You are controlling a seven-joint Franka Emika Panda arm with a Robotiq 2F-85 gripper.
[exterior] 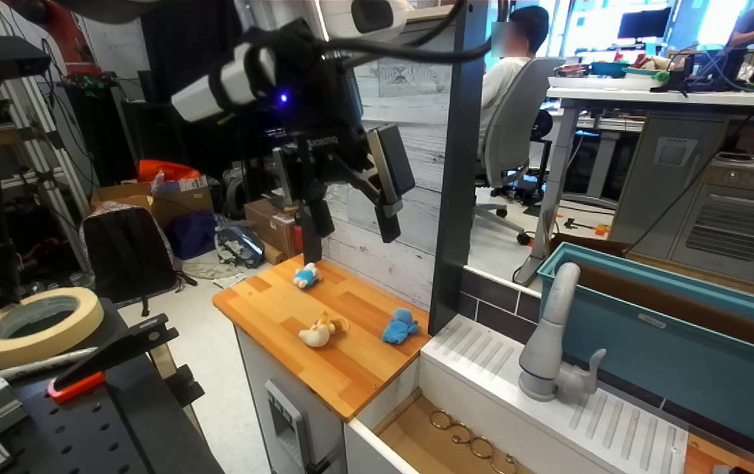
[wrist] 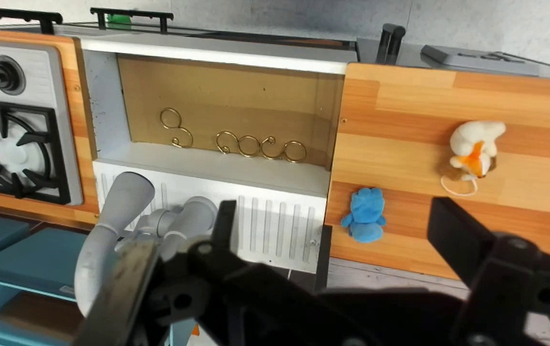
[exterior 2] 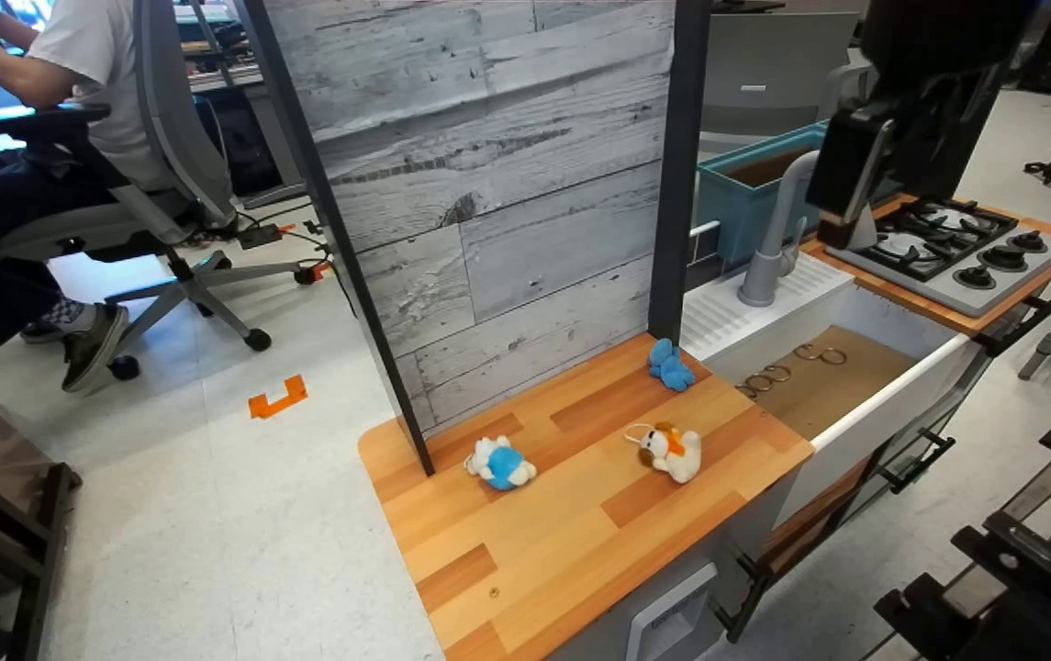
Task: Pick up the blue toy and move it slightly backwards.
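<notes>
The small blue plush toy (exterior: pixel 400 327) lies on the wooden counter (exterior: pixel 350 388), close to the sink side and the upright panel. It also shows in an exterior view (exterior 2: pixel 670 367) and in the wrist view (wrist: pixel 367 215). My gripper (exterior: pixel 355 225) hangs well above the counter, open and empty. In the wrist view the gripper (wrist: pixel 333 211) has its fingers wide apart, and the blue toy appears between them, far below and touching neither. In an exterior view only part of the gripper shows, at the upper right.
A white and orange plush dog (exterior 2: pixel 676 456) and a white plush in blue (exterior 2: pixel 499 464) lie on the same counter. A grey wood-look panel (exterior 2: pixel 507 184) rises along its back edge. The sink (exterior: pixel 377 454) with a grey faucet (exterior: pixel 548 336) adjoins it, beside a teal planter (exterior: pixel 666 349).
</notes>
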